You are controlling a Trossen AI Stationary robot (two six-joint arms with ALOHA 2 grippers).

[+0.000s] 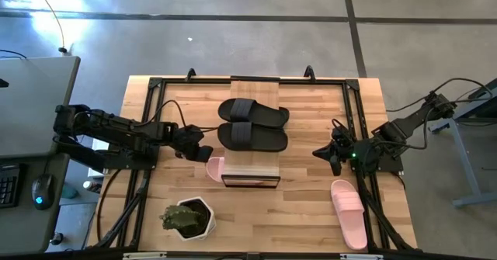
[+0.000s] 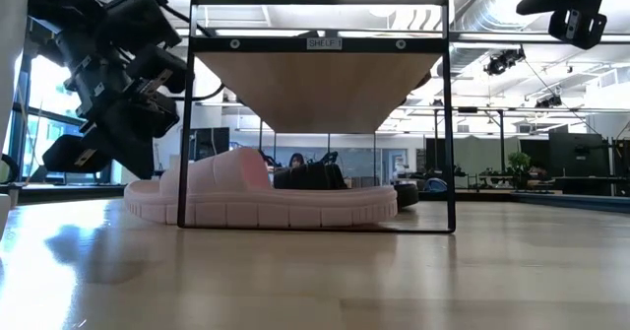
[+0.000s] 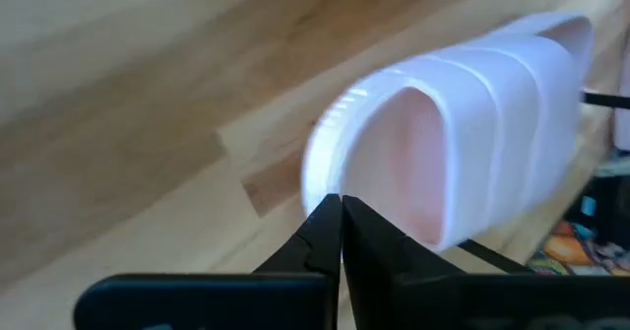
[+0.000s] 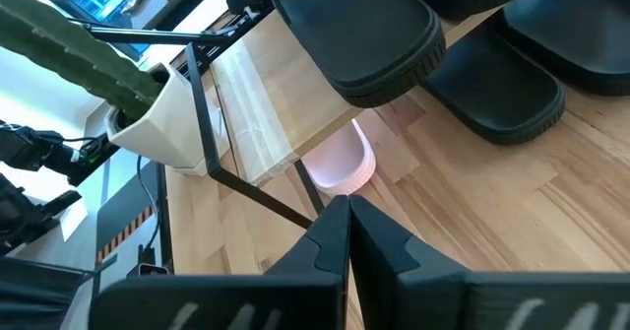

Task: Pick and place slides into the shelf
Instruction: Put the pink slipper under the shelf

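Note:
A pale pink slide (image 1: 216, 167) lies sole-down on the table, one end under the shelf (image 1: 254, 88), the other sticking out past its left side (image 2: 157, 194). Two black slides (image 1: 252, 112) (image 1: 250, 138) sit side by side on the shelf's wood top. A second pink slide (image 1: 347, 212) lies on the table near the right front corner. My left gripper (image 1: 205, 153) is shut, its tips at the first pink slide's strap (image 3: 482, 133). My right gripper (image 1: 318, 153) is shut and hovers right of the shelf, pointing toward it (image 4: 346, 204). My left gripper (image 3: 342, 207) has its shut fingertips right at the open rim of the pink slide's strap (image 3: 320, 163), coming from the table's left side and slanting down. I cannot tell whether they touch it. The slide rests flat on the table.
A potted green plant (image 1: 186, 217) in a white pot stands near the front edge, left of the shelf's near end. Black rails (image 1: 353, 120) run along the table's sides. Bare wood lies between the shelf and the right rail.

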